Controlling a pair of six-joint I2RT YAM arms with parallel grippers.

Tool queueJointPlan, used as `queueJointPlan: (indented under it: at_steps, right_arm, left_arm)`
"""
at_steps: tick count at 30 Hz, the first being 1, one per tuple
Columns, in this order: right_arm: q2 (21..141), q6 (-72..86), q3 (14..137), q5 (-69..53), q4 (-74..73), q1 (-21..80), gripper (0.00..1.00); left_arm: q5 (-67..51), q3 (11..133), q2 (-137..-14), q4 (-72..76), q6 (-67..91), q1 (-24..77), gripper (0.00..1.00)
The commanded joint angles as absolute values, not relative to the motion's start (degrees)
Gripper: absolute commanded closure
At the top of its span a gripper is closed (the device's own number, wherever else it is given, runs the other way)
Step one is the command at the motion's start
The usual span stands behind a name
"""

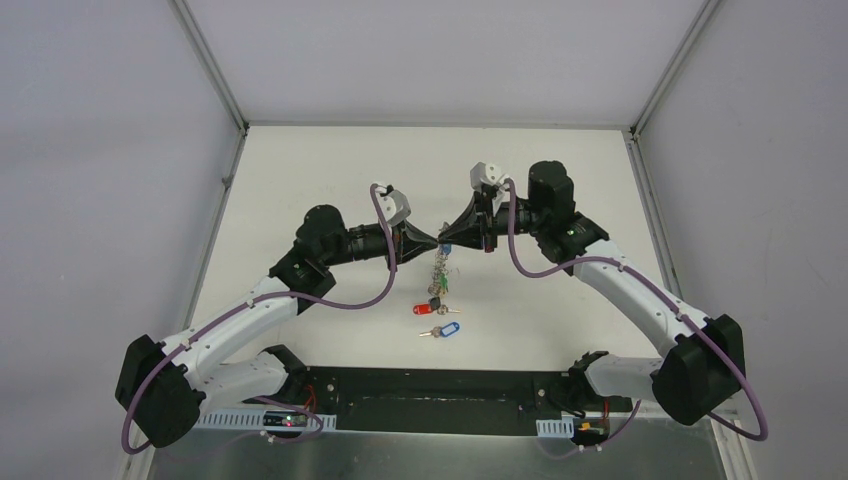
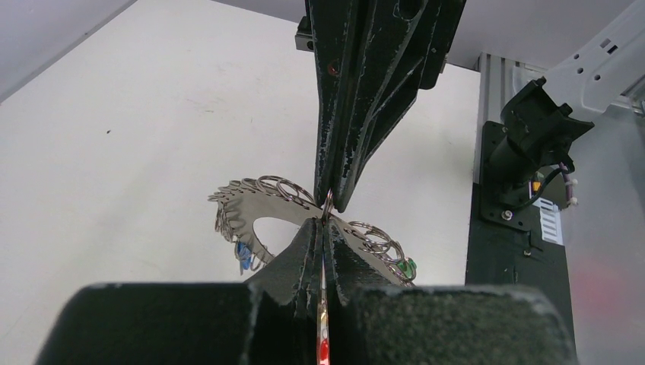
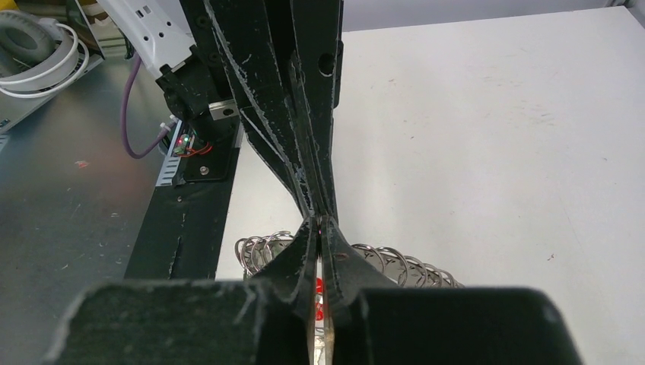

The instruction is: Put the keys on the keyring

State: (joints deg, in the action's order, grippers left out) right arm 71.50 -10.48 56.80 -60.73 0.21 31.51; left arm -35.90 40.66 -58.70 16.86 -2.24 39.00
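You had two tools, left tool (image 1: 435, 244) and right tool (image 1: 447, 242), one keyring (image 1: 439, 268), and two keys on the counter (image 1: 300, 180) below frame centre: red-tagged key (image 1: 424, 309), blue-tagged key (image 1: 446, 329).

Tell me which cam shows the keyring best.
Left wrist: the keyring shows its flat plate, centre hole and rim loops. Right wrist catches only a few loops behind the right gripper. Top external sees a thin dangling strip.
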Motion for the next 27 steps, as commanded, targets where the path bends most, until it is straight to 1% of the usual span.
queueJointPlan:
  at_steps: [1, 9, 10, 11, 13, 15, 24, 25, 27]
  right_arm:
    - [70.30, -12.41, 56.58, -59.29, 0.27, 30.77, 1.00]
    - [70.53, -12.51, 56.78, -59.32, -1.02, 30.29, 1.00]
    - [70.57, -12.49, 56.90, -59.80, -0.97, 30.33, 1.00]
    - [70.51, -12.50, 56.99, -60.17, -0.93, 30.32, 1.00]
    - [70.57, -12.34, 57.19, -60.63, -0.92, 30.26, 1.00]
    - [70.58, -12.29, 57.30, -60.78, -0.88, 30.31, 1.00]
    - [70.33, -11.88, 57.78, -62.42, -0.92, 30.16, 1.00]
    - [70.36, -11.80, 57.87, -62.83, -0.88, 30.15, 1.00]
    - [70.40, -11.77, 57.97, -63.56, -0.90, 30.19, 1.00]
  left_arm:
    - [-35.38, 41.62, -57.00, 20.76, -1.85, 39.16, 1.00]
    - [-36.34, 41.61, -56.84, 21.05, -2.19, 39.20, 1.00]
    - [-36.64, 41.70, -57.02, 21.01, -2.13, 39.20, 0.98]
    - [-36.95, 41.80, -57.22, 20.96, -2.18, 39.20, 0.86]
    - [-37.41, 41.88, -57.68, 20.84, -2.19, 39.20, 0.73]
    - [-37.49, 41.96, -58.10, 20.79, -2.43, 39.20, 0.68]
    - [-37.99, 44.25, -60.06, 17.13, -5.00, 39.20, 0.65]
    - [-37.97, 44.50, -60.30, 16.77, -5.11, 39.20, 0.66]
    - [-38.03, 44.99, -60.82, 16.29, -5.13, 39.20, 0.70]
